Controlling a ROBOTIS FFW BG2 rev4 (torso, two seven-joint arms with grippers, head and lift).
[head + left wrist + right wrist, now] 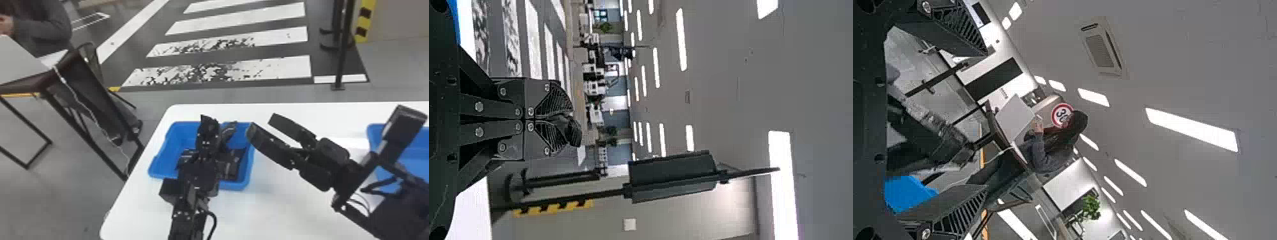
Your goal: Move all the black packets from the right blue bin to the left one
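The left pincer [560,118] is closed and empty, above the left bin [177,137] at twelve o'clock, where packets [234,163] lie; the right pincer [261,123] gapes at one

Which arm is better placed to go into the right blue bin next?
Right, I'd say. The right gripper hangs open, and its arm overlaps the right blue bin in the head view. The left gripper is shut, its arm over the left bin, farther away.

left bin [172,145]: on table [287,207], left | right bin [418,150]: on table, right | packets [234,164]: in left bin
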